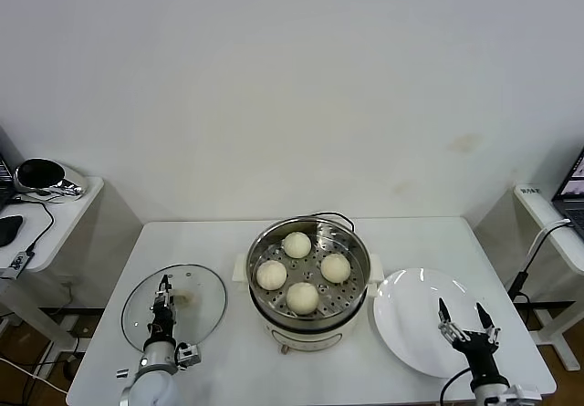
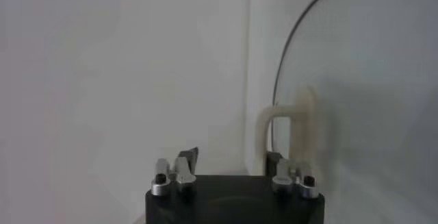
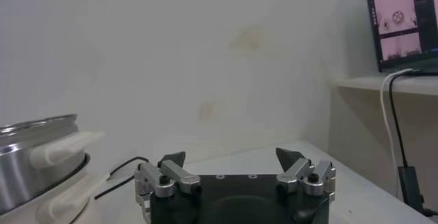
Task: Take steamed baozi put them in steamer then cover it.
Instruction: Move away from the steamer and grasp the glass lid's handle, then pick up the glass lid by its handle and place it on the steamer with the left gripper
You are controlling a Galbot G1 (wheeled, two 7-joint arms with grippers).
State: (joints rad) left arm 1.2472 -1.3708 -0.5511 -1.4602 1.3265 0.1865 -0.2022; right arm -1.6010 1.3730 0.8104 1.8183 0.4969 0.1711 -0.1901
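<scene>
The steamer (image 1: 308, 326) stands at the table's centre with no lid on it. Four baozi lie on its perforated tray (image 1: 297, 244) (image 1: 271, 274) (image 1: 335, 267) (image 1: 303, 296). The glass cover (image 1: 196, 298) lies flat on the table to the steamer's left. My left gripper (image 1: 162, 298) is over it and open; in the left wrist view (image 2: 230, 160) the cream handle (image 2: 287, 133) stands just ahead, in line with one finger, not held. My right gripper (image 1: 464, 320) is open and empty over the white plate (image 1: 411, 315). The steamer's side (image 3: 34, 164) shows in the right wrist view.
The white plate is bare. A black power cord (image 1: 333, 216) runs behind the steamer. A side table (image 1: 64, 207) with a shiny object and cables stands on the left. A shelf with a laptop (image 3: 402, 20) stands on the right.
</scene>
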